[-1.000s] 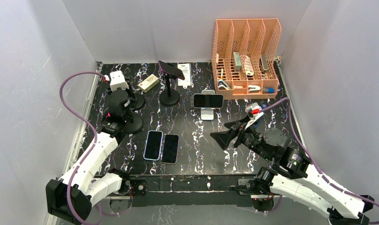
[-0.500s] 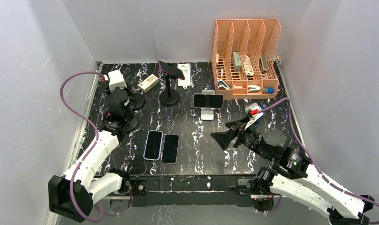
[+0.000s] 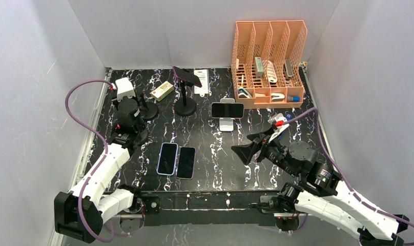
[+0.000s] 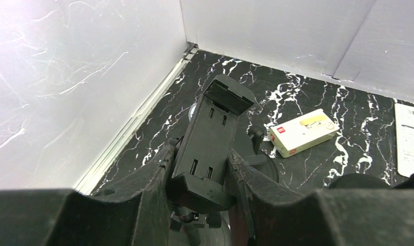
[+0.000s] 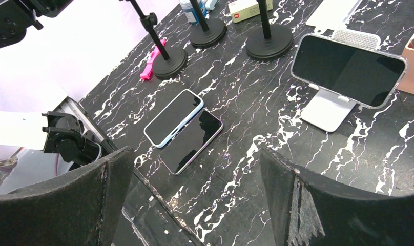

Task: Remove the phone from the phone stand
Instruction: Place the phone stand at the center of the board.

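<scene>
Phone (image 3: 227,109) leans on the white stand (image 3: 226,124) ahead of the wide-open right claw (image 3: 240,144), which should close squarely across its long edges, while the left claw (image 4: 200,154) pinches a black clamp (image 4: 211,130).

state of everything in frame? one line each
Phone on silver stand: seated landscape, screen dark.
Phone on pole stand: clamped, tilted.
Two flat phones: lying side by side, screens dark.
Left claw: shut on empty phone clamp.
Right claw: open, empty.

Left hand (image 4: 200,154) clamped, right hand (image 5: 194,154) spread.
</scene>
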